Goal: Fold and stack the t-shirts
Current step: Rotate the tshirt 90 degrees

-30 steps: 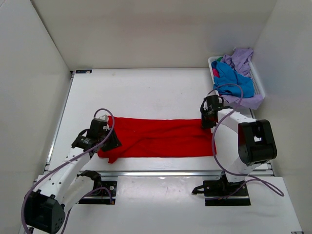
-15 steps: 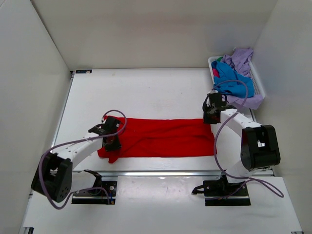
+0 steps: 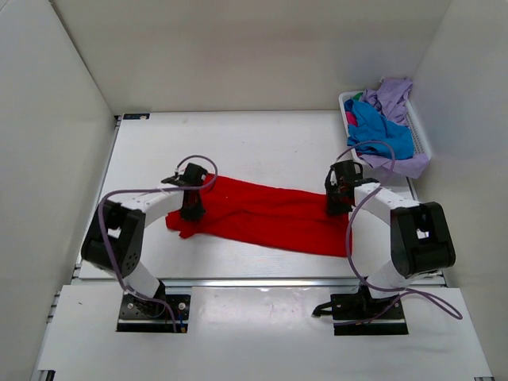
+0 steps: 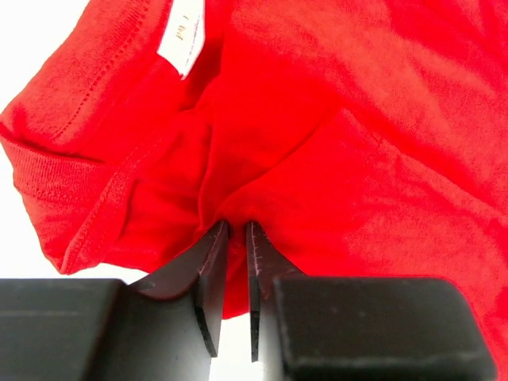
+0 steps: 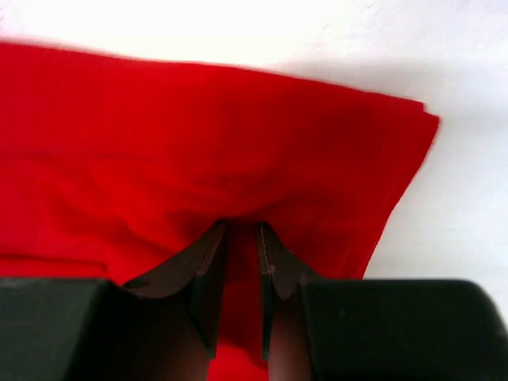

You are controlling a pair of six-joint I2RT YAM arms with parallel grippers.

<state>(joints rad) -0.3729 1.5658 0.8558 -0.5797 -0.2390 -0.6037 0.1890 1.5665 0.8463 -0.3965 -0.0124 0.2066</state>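
The red t-shirt [image 3: 266, 214] lies folded into a long band across the middle of the table, slanting from upper left to lower right. My left gripper [image 3: 190, 208] is shut on the cloth at its left end; the left wrist view shows the red cloth [image 4: 317, 143] pinched between the jaws, with a white label [image 4: 181, 40] near the collar. My right gripper [image 3: 336, 202] is shut on the shirt's right end; the right wrist view shows red cloth [image 5: 198, 151] between the jaws. A blue t-shirt [image 3: 381, 127] and a lavender one [image 3: 394, 95] lie in the basket.
The white slatted basket [image 3: 423, 141] stands at the table's back right corner, close behind my right arm. White walls enclose the table on the left, back and right. A metal rail [image 3: 262, 281] runs along the table's near edge.
My left gripper has moved away from me, dragging the shirt's left end with it. The band now slants instead of lying level. My right gripper has barely moved.
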